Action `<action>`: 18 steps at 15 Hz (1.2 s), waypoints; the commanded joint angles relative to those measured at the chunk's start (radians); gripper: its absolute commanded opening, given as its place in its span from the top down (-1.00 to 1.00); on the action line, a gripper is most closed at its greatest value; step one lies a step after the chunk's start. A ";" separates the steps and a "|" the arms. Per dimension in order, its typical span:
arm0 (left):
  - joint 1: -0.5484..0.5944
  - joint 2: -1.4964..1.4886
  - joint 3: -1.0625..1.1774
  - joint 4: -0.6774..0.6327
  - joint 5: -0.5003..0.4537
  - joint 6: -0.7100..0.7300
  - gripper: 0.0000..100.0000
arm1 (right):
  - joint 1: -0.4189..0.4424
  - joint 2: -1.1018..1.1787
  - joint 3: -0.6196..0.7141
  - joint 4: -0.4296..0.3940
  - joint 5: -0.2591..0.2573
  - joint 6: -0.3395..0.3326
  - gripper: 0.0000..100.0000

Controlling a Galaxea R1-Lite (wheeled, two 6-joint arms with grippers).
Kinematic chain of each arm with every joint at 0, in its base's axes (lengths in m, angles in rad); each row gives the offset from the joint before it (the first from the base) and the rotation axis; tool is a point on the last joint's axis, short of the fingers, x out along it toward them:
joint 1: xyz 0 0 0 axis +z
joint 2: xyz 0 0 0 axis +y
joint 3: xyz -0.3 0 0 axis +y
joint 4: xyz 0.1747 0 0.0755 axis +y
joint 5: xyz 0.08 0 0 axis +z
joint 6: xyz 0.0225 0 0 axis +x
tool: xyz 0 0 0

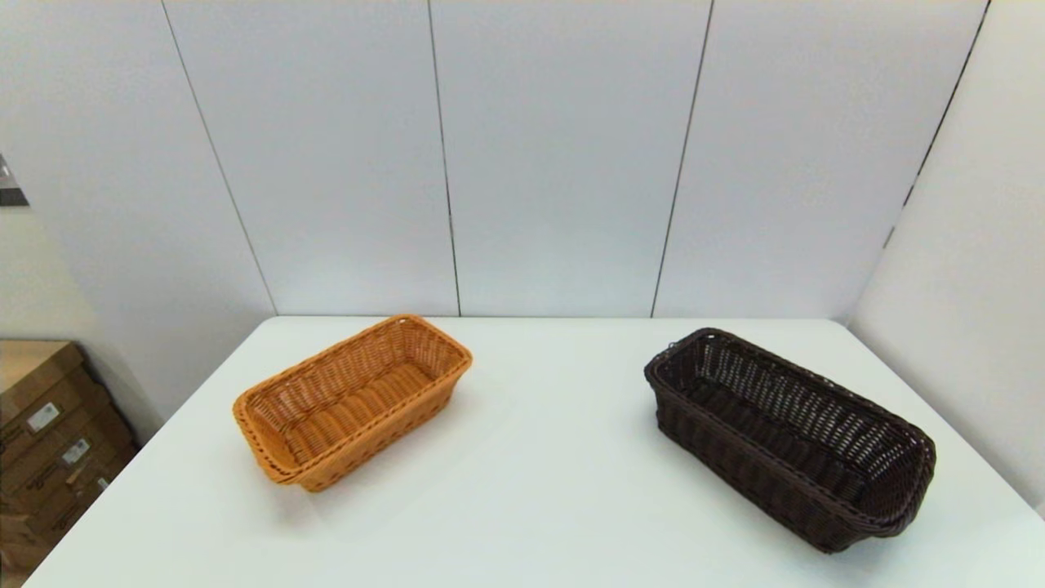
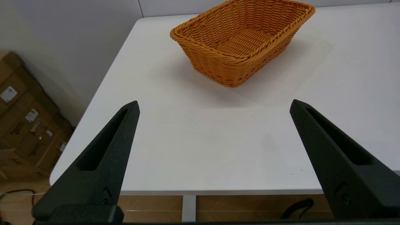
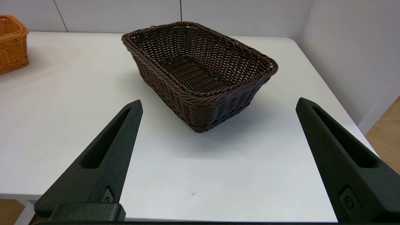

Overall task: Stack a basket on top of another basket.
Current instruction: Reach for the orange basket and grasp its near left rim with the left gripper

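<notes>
The dark brown wicker basket [image 1: 790, 437] rests empty on the right half of the white table [image 1: 539, 482], and the right wrist view shows it [image 3: 200, 73] too. On the left half sits the orange-tan wicker basket [image 1: 351, 400], also empty [image 2: 242, 39]. My left gripper [image 2: 214, 104] is open, held back over the table's near edge, well short of the orange basket. My right gripper [image 3: 218, 103] is open as well, hanging above the near edge in front of the dark basket and touching nothing. Neither arm shows in the head view.
Stacked cardboard boxes [image 1: 49, 441] stand on the floor beside the table's left edge [image 2: 22, 125]. White wall panels [image 1: 563, 155] close the back and right sides. A corner of the orange basket [image 3: 11, 43] shows in the right wrist view.
</notes>
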 commanded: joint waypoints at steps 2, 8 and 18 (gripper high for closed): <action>0.000 0.052 -0.087 0.013 -0.004 0.003 -1.00 | 0.000 0.001 0.000 0.000 0.000 0.000 -1.00; 0.002 0.556 -0.432 0.010 0.062 -0.229 -1.00 | 0.000 0.001 0.000 -0.001 0.000 -0.002 -1.00; 0.000 1.403 -0.705 0.021 0.203 -0.757 -1.00 | 0.000 0.001 -0.002 0.002 -0.001 -0.005 -1.00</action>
